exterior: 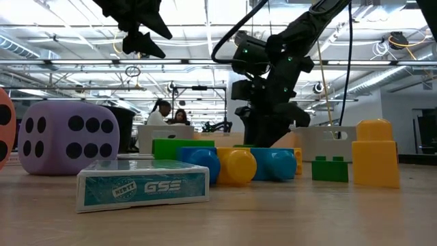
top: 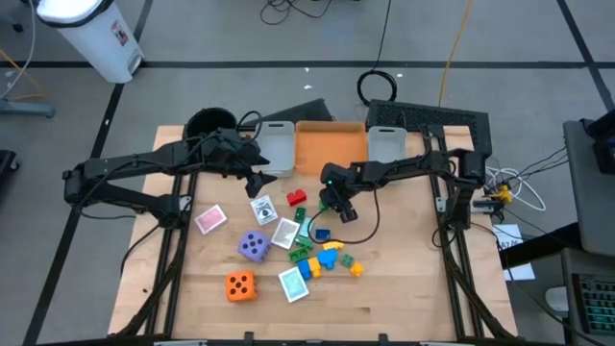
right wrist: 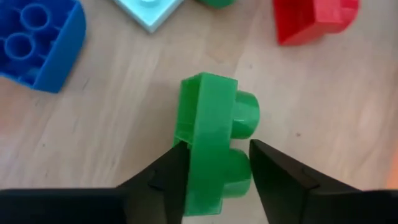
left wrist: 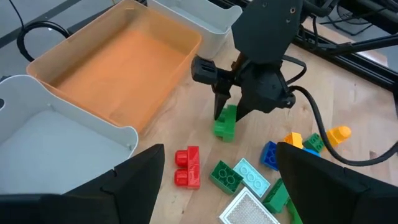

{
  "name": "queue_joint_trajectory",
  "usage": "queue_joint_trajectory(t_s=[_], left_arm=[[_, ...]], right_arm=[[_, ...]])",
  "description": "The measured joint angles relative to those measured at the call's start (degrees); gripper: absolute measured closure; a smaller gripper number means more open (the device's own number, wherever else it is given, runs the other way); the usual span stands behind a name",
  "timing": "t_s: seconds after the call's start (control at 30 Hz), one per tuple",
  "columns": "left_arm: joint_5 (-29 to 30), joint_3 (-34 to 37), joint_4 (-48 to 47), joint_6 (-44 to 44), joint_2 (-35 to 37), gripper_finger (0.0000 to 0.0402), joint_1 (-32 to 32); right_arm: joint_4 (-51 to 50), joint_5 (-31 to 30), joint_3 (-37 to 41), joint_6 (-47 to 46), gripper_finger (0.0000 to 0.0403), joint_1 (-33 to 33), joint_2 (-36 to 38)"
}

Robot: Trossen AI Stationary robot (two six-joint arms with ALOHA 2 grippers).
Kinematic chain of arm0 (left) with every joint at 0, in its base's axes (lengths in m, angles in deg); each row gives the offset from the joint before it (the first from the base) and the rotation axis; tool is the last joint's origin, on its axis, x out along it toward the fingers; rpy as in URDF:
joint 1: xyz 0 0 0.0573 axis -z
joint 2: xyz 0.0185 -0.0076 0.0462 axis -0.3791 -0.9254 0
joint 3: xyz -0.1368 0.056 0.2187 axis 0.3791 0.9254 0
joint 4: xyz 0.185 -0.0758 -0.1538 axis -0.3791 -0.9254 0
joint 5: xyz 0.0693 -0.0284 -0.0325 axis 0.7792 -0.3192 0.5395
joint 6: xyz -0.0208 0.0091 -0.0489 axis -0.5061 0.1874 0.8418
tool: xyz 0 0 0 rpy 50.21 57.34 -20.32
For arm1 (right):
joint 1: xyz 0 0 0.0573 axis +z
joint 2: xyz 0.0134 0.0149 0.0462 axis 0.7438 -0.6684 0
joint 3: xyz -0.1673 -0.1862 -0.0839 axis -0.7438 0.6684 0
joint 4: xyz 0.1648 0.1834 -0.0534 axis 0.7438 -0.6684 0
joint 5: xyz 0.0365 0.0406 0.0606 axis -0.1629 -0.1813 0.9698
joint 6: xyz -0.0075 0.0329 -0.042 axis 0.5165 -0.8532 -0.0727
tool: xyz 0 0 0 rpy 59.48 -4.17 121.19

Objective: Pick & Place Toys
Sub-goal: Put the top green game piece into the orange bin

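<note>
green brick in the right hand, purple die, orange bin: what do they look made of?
Green brick, between the right hand's fingers: hard moulded plastic, glossy, crisp studs. Purple die: looks like soft foam or matte vinyl, rounded edges; can't confirm. Orange bin: thin moulded plastic, satin, rolled rim.

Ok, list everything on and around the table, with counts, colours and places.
Dice: two, purple and orange, near left of table.
Cards: four flat packs, pink, white, white, teal.
Bricks: loose pile, green, blue, yellow, mid-table; red brick apart.
Green brick: one, between right pincer's fingers.
Bins: grey, orange, grey, far edge.
Pot: one, black, far left corner.
People: two, background, low view.
Left pincer: open, above the white card.
Right pincer: closing on green brick.
</note>
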Motion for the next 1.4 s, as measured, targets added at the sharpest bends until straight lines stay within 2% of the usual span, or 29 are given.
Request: queue_joint_trajectory(t_s=[0.3,0.43,0.67,1.07,1.3,1.4], left_arm=[[0.0,0.0,0.0,0.05,0.0,0.0091,0.0],[0.0,0.0,0.0,0.07,0.01,0.0091,0.0],[0.0,0.0,0.0,0.2,0.0,0.0091,0.0],[0.02,0.0,0.0,0.16,0.0,0.0091,0.0],[0.02,0.0,0.04,0.03,0.0,0.0091,0.0],[0.01,0.01,0.49,-0.45,0.0,0.0091,0.02]], right_arm=[[2.08,-1.45,-0.04,-1.84,0.0362,-0.08,0.11],[2.19,-1.48,-0.04,-1.86,0.039,-0.1,0.11],[2.0,-1.44,-0.02,-2.14,0.0396,-0.1,0.05],[5.18,-1.55,-0.17,-7.78,0.0397,-0.1,0.94],[8.74,-0.95,-0.09,-14.82,0.0397,-0.85,7.14],[14.87,1.45,-0.34,-20.56,0.0397,-1.56,10.72]])
